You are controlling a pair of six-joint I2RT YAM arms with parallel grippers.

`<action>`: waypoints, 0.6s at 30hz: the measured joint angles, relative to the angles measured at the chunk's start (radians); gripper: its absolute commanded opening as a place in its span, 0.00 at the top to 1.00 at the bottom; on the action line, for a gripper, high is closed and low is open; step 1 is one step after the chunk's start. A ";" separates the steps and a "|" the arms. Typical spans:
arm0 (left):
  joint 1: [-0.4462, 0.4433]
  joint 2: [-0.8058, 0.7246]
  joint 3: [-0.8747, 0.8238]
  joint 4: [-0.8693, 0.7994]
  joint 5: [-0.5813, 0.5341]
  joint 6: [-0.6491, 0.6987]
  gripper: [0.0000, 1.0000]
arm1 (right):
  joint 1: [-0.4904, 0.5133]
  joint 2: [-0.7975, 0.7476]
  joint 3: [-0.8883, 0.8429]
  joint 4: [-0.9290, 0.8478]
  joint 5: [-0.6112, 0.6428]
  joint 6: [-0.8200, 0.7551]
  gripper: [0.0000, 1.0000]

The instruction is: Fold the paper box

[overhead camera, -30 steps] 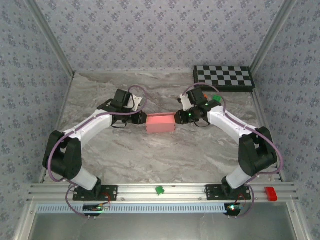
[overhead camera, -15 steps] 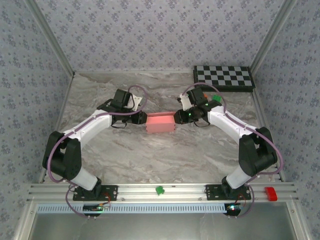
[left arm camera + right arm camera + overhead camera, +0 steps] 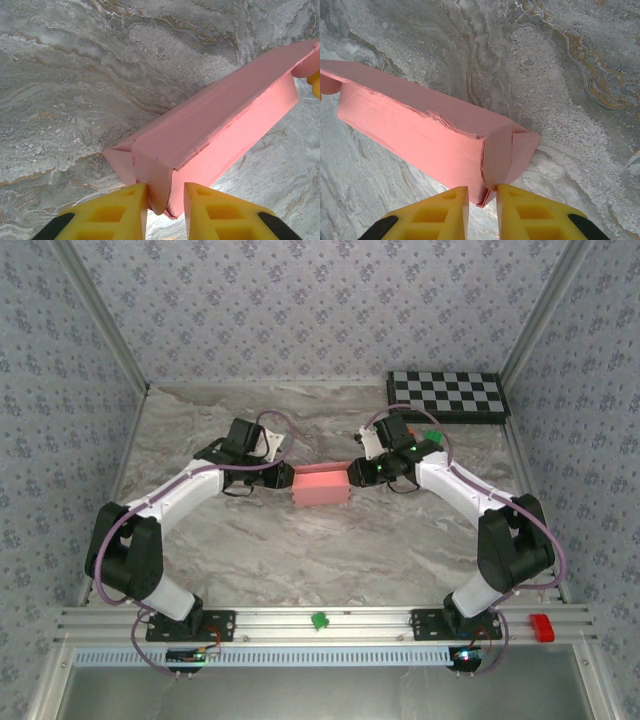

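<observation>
paper box (image 3: pixel 215 125): matt pink card, rough cut edges | left claw fingers (image 3: pixel 110 212): smooth yellow plastic | table (image 3: pixel 75 75): marble-look, matt

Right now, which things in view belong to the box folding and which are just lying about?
Job: paper box; left end effector and right end effector, one at each end.
Lying about: checkerboard; green piece and red piece on the front rail.

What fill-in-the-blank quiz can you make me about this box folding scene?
The paper box is coloured ___. The left gripper and right gripper each pinch one ___ of it. Their fingers are ___. The checkerboard lies on the table at its far ___ corner.
Missing words: pink, end, yellow, right.
</observation>
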 measured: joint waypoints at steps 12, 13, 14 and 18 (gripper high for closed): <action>0.000 0.001 0.002 0.001 0.004 0.000 0.78 | 0.000 0.000 0.000 0.003 -0.024 0.000 0.78; 0.000 0.001 0.003 0.001 0.004 0.000 0.79 | 0.000 0.000 0.000 0.003 -0.026 0.000 0.78; 0.000 0.001 0.003 0.002 0.004 0.000 0.79 | 0.000 0.000 0.000 0.003 -0.027 0.000 0.78; 0.000 0.002 0.007 0.002 0.004 0.000 0.77 | 0.000 0.000 0.000 0.003 -0.032 0.001 0.78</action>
